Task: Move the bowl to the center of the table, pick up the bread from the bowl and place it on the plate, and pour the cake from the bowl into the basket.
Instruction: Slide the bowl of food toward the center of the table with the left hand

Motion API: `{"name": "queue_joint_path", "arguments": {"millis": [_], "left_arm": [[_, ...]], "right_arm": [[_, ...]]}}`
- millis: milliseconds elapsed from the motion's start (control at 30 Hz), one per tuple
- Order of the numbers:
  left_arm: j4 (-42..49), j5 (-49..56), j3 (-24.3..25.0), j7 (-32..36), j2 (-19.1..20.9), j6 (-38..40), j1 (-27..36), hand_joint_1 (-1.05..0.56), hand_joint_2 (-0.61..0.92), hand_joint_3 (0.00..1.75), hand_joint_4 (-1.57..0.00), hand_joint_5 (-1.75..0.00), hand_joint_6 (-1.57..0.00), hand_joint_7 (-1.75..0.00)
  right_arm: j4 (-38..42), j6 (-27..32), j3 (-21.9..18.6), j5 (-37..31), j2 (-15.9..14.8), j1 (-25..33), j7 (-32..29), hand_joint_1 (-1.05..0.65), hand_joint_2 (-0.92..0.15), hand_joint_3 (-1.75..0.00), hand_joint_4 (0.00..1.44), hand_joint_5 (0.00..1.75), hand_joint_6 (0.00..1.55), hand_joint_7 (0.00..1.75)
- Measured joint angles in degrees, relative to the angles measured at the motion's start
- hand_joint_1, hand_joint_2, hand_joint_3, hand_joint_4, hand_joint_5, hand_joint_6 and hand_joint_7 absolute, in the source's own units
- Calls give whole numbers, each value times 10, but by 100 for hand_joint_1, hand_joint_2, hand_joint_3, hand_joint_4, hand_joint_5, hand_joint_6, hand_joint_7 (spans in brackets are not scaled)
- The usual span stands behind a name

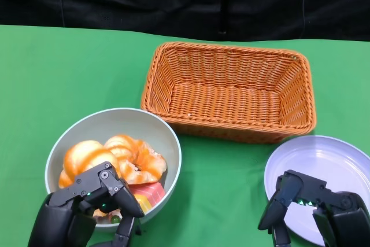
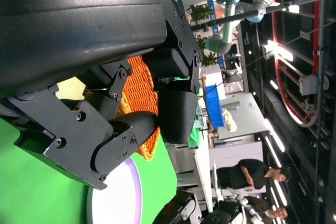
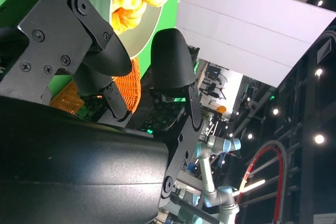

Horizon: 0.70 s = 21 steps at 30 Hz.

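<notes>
Bowl (image 1: 147,137) near desk's front-left corner, bread (image 1: 115,160) and cake (image 1: 149,192) inside. Left hand (image 1: 87,203) at its near rim, over contents; grip unclear. Right hand (image 1: 315,206) by plate (image 1: 324,160), empty, fingers apart. Basket (image 1: 231,88) behind, toward centre.

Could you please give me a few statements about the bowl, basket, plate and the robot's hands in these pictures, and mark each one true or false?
1. The pale round bowl holds orange-glazed bread. True.
2. The woven orange rectangular basket already has a cake in it. False: nothing lies inside the basket.
3. The white round plate lies at the table's near right, with the right hand over its near edge. True.
4. The bread lies on the plate. False: it is in the bowl, and no food shows on the plate.
5. The left hand is at the near rim of the bowl. True.
6. The tablecloth is blue. False: it is green.
</notes>
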Motion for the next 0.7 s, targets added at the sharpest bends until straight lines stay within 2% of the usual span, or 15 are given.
{"name": "queue_joint_path", "arguments": {"millis": [167,533,633,667,700], "left_arm": [[4,0,0,0,-2,0,-6,-13,47,122,-82,-170,-76,-147],[9,16,-2,1,-8,-1,-10,-15,48,121,-81,-168,-75,-147],[11,16,-1,0,-7,-3,-14,-16,55,106,-81,-160,-75,-142],[11,16,0,0,-7,-5,-14,-15,55,106,-81,-154,-75,-137],[11,16,0,0,-7,-10,-15,-15,53,106,-80,-142,-76,-123]], "right_arm": [[9,-1,-2,-2,0,-10,-1,9,-19,-172,94,166,88,141],[39,-24,-14,8,-8,-21,1,7,-23,-165,94,167,87,140],[43,-27,-13,8,-8,-21,0,7,-24,-164,94,167,87,140],[43,-29,-13,8,-8,-20,0,7,-25,-163,93,167,87,140],[43,-30,-13,8,-8,-20,0,7,-25,-163,93,167,87,141]]}}
